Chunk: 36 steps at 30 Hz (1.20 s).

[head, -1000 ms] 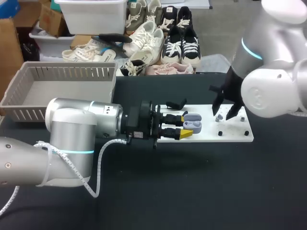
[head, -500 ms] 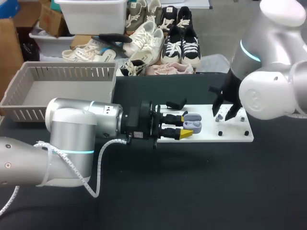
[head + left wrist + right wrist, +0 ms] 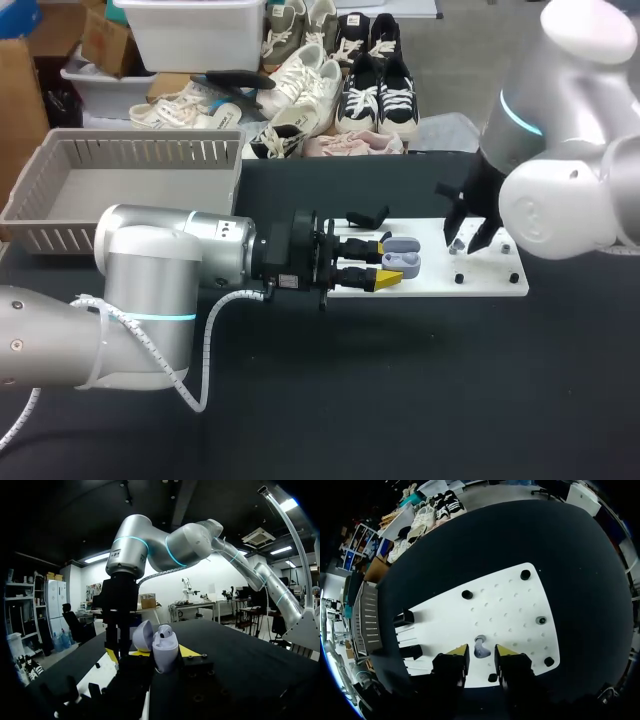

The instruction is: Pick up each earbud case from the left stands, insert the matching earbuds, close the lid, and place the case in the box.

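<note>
Box: grey slatted box at the far left of the black table, well apart from the board.
Left arm: the left arm comes in from the left and lies low and level over the table, wrist turned toward the board.
Left gripper: the left gripper is at the board's left end. Its yellow-tipped fingers pinch the earbud case from two sides.
Earbud case: pale lavender-grey earbud case, held between the left fingers over the left part of the board. Its lid is swung open and stands up beside the body. An earbud sits in the body.
Stands: black stands on the board's left end, just beside the left gripper. In the head view one shows behind the fingers.
Board: white perforated board lying flat on the table, with black pegs toward its corners. One small grey-topped piece sits near the right edge, too small to tell what it is.
Earbud: a small lavender-grey earbud lies on the board, right of centre, in the gap between the right fingers. It appears clear of both.
Right gripper: the right gripper points straight down over the board's right half. Its fingers are spread, one on each side of the earbud. Cannot tell whether the tips touch the board.
Right arm: the right arm comes in from the right with its elbow high above the table edge.
</note>
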Tool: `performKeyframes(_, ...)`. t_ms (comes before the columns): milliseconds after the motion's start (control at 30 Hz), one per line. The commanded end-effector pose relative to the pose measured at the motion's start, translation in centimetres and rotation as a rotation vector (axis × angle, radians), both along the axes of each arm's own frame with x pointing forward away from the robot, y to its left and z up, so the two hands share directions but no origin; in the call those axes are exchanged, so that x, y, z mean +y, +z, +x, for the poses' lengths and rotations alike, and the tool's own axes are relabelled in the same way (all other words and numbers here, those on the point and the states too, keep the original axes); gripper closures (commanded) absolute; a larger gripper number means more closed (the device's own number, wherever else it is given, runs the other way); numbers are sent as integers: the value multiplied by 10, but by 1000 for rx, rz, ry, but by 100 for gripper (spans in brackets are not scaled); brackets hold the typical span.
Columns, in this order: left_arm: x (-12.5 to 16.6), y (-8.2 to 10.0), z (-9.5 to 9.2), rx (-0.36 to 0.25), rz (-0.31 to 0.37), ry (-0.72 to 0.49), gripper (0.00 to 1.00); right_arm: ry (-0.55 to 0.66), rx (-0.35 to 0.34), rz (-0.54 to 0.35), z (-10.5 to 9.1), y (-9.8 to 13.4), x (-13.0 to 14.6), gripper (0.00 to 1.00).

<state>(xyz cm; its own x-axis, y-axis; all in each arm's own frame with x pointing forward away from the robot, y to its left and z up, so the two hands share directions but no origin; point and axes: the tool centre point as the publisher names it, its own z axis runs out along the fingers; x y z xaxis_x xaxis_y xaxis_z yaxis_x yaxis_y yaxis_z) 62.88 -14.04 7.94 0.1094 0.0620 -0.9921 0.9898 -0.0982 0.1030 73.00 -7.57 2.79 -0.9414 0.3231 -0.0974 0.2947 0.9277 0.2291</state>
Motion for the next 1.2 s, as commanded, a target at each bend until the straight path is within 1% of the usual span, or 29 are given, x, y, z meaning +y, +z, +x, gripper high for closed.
performKeyframes(33,0,-1,1,0,-2,-1,100,-4,-4,-6,-2,-2,1,71)
performKeyframes(200,0,-1,1,0,-2,-1,100,0,2,-7,-1,-4,2,72)
performKeyframes(300,0,-1,1,0,-2,-1,100,-1,4,-5,0,-4,2,76)
performKeyframes(367,0,-1,1,0,-2,-1,100,0,6,-4,0,-5,2,84)
performKeyframes(400,0,-1,1,0,-2,-1,100,2,8,-4,0,-5,2,90)
performKeyframes(433,0,-1,1,0,-2,-1,100,3,8,-4,1,-6,2,100)
performKeyframes(1000,0,-1,1,0,-2,-1,100,9,15,3,-2,-4,1,100)
performKeyframes(1200,0,-1,1,0,-2,-1,100,7,13,10,-4,0,0,100)
